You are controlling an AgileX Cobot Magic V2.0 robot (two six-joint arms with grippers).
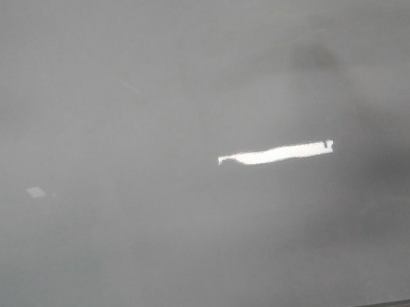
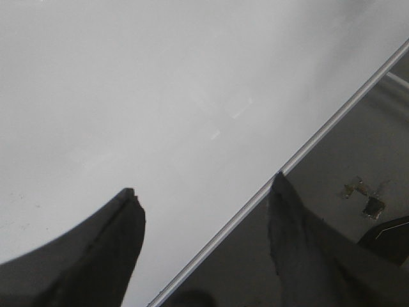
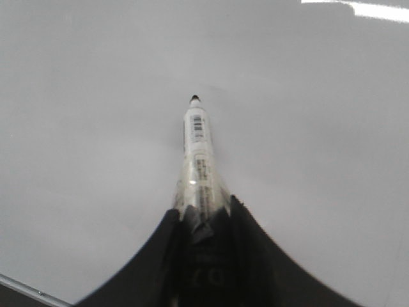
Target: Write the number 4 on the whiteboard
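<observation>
Large glossy pale grey whiteboard [image 1: 163, 231] filling the view, thin metal rail along its near edge, bright light glare on it, no writing visible

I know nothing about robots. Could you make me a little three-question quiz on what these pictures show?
1. True or false: a hand-drawn 4 is already on the large glossy pale grey-white whiteboard.
2. Which gripper holds the white-barrelled, black-tipped marker pen? A) left B) right C) neither
3. Fill in: the left gripper stands open over the board's thin metal ____.

Key
1. False: no stroke shows on the board, only white light reflections.
2. B: the right gripper is closed around the pen's barrel, with the tip pointing away from the fingers.
3. Edge rail.
</observation>
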